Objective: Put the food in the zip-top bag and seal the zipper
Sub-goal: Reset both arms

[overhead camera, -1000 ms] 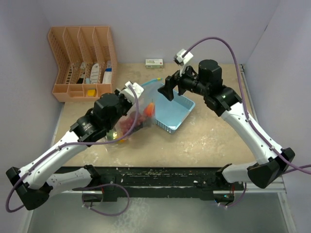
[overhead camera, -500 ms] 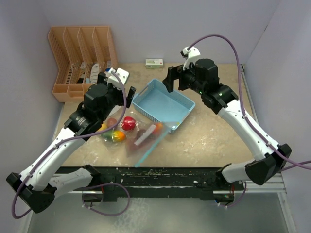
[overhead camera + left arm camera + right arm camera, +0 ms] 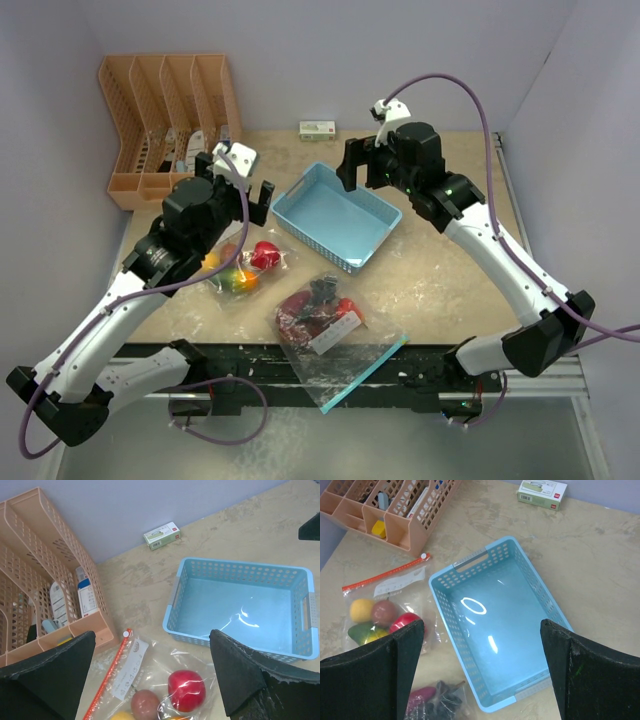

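Observation:
Two clear zip-top bags hold the food. The red-zippered bag (image 3: 238,268) lies below my open left gripper (image 3: 250,188) with a red pepper (image 3: 186,690), a maroon ball (image 3: 145,705), a yellow lemon (image 3: 360,609) and a green mango (image 3: 362,632) inside. The teal-zippered bag (image 3: 335,335) lies at the table's near edge, its zipper end (image 3: 365,375) over the black rail; dark grapes (image 3: 322,292) and red pieces are inside. My right gripper (image 3: 362,165) hangs open over the blue basket (image 3: 385,232), holding nothing. Whether either zipper is sealed does not show.
The blue basket (image 3: 175,597) is empty and sits mid-table between the arms. The orange rack (image 3: 165,120) with white bottles stands at the back left. A small green-and-white box (image 3: 317,129) lies by the back wall.
My left gripper let go of the teal-zippered bag and pulled back toward the rack. The bag dropped and slid to the near edge. The right gripper sank slightly.

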